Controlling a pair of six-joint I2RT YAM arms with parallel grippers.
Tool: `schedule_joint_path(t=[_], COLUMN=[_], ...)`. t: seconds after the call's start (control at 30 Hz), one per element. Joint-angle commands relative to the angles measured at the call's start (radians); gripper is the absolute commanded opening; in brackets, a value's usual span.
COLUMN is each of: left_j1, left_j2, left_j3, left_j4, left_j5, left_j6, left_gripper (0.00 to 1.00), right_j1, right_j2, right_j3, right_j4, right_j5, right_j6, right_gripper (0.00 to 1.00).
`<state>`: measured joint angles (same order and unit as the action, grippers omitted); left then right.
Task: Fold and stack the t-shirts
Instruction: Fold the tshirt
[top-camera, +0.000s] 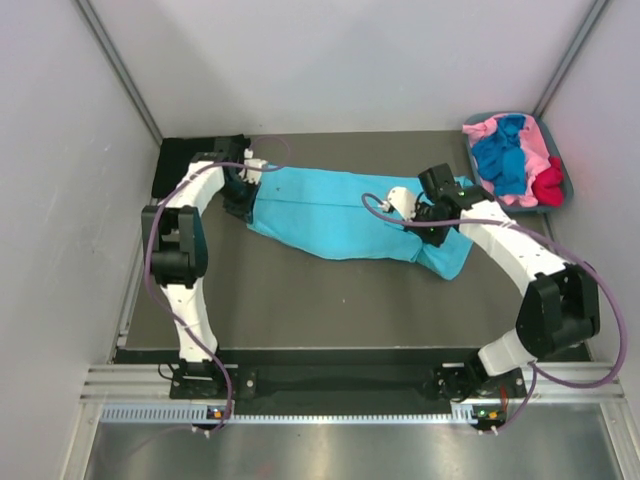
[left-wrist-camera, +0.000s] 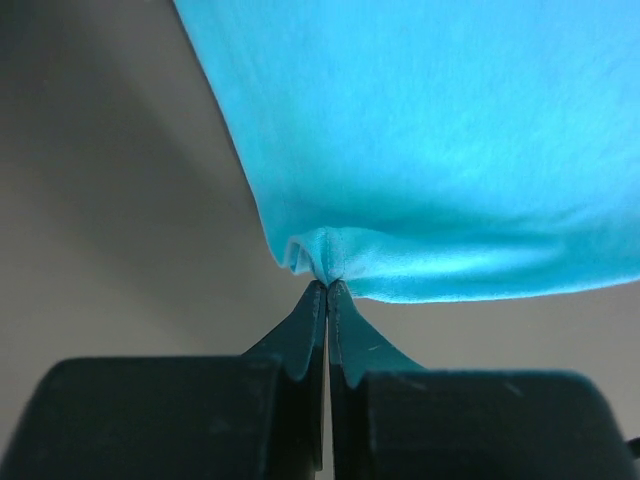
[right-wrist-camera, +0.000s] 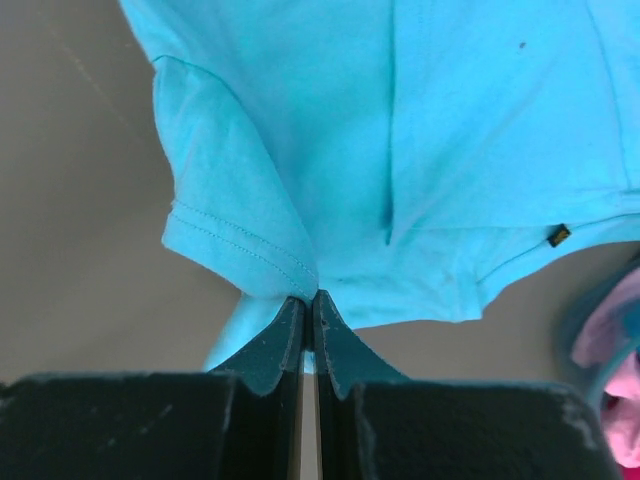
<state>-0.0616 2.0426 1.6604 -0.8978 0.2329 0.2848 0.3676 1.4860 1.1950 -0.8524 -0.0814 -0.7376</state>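
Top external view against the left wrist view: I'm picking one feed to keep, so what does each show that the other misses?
Only top external: the whole turquoise t-shirt stretched between both arms, the right gripper at its far end, and the tub holding the pink t-shirt, royal blue t-shirt and red t-shirt. Only left wrist: up close, the left gripper shut, pinching a small bunched fold at the shirt's edge. Both: turquoise cloth over the dark table.

Turquoise t-shirt (top-camera: 330, 215) between left end effector (top-camera: 246, 195) and right end effector (top-camera: 432, 228) (grey-blue tub (top-camera: 567, 180) far right)
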Motion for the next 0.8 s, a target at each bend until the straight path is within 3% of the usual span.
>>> schedule_joint_path(t=[0.0,0.37,0.77], left_j1=[-0.007,-0.006,-0.006], left_j2=[0.037,0.159,0.252], left_j3=[0.105,0.329,0.453], left_j4=[-0.027,-0.018,-0.020], left_j5=[0.022,-0.035,-0.049], left_j6=[0.010,0.007,0.013], left_gripper=[0.00,0.00,0.00], right_j1=[-0.015,-0.076,-0.111], right_j2=[0.045,0.184,0.367], right_j3=[0.081,0.230,0.425], right_j4=[0.013,0.016,0.027], right_j5=[0.055,0.075,0.135], right_j6=[-0.014,-0.016,-0.009], right_gripper=[0.00,0.00,0.00])
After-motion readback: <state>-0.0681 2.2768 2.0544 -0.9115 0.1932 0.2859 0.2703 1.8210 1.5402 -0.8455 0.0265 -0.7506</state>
